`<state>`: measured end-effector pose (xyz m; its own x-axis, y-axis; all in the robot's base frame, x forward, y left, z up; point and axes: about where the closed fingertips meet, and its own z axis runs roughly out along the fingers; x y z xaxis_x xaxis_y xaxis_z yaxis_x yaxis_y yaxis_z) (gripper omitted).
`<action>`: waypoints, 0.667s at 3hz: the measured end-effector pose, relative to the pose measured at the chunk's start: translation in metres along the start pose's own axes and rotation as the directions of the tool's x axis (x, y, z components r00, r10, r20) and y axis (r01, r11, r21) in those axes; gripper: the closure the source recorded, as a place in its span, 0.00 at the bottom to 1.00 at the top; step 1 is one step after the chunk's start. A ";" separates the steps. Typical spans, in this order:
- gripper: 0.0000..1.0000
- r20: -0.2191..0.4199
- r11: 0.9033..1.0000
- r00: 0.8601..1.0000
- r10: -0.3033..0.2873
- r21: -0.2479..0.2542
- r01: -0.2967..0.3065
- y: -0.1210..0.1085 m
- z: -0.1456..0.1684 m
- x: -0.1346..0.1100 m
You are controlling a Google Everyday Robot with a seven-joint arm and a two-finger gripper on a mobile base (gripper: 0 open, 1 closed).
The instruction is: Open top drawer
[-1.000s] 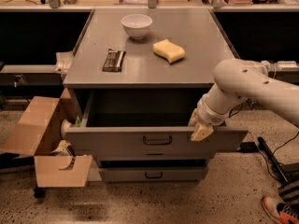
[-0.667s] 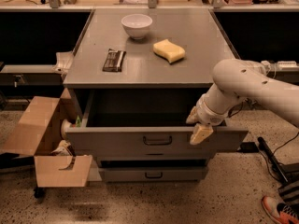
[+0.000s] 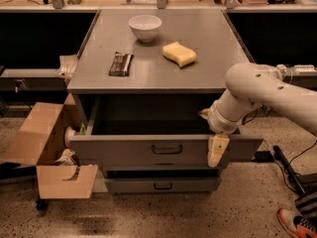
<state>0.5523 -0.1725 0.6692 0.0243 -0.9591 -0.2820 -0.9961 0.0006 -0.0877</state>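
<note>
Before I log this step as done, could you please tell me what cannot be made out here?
Camera view:
Top drawer: contents lost in shadow behind its front.
Gripper, over the drawer front right of the handle: it is open, holding nothing.
Arm: cut off by the right edge.
Lower drawer: partly covered by the top drawer.

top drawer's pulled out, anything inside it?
Nothing visible inside the top drawer: only dark walls show. Its floor is hidden behind the front panel. The gripper sits at the front edge, right of the handle.
</note>
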 end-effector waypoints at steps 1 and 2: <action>0.00 -0.005 0.998 1.000 -0.019 -0.061 0.019 0.019 0.002 0.000; 0.00 -0.029 0.996 0.999 -0.023 -0.086 0.021 0.044 -0.002 -0.001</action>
<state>0.5081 -0.1723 0.6673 0.0449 -0.9666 -0.2523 -0.9990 -0.0435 -0.0111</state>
